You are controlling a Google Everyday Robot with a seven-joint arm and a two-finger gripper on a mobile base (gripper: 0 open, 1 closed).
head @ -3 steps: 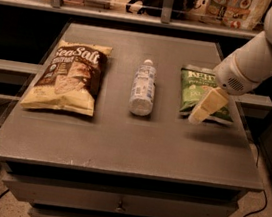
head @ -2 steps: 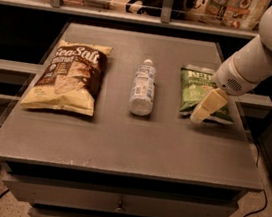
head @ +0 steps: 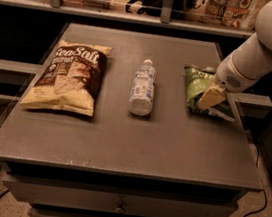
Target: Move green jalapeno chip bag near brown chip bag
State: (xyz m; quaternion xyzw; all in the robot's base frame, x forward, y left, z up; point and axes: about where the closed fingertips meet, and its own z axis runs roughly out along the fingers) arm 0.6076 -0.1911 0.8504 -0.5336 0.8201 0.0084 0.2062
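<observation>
On the grey table top [head: 121, 144], a large dark-brown, yellow-edged chip bag [head: 69, 78] lay left, a clear plastic water bottle [head: 143, 86] centre, and a small crinkly green jalapeno chip bag [head: 195, 83] right. The pale gripper [head: 211, 97] sat on that green bag, though I could not tell whether it was clamped. Grasping seemed the step in hand, with a lift and carry left past the bottle needed next.

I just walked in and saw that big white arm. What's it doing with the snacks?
The robot's gripper is down on the green jalapeno chip bag at the right side of the table. That bag is not lifted yet. The brown chip bag lies far off on the left, with a water bottle lying between them.
</observation>
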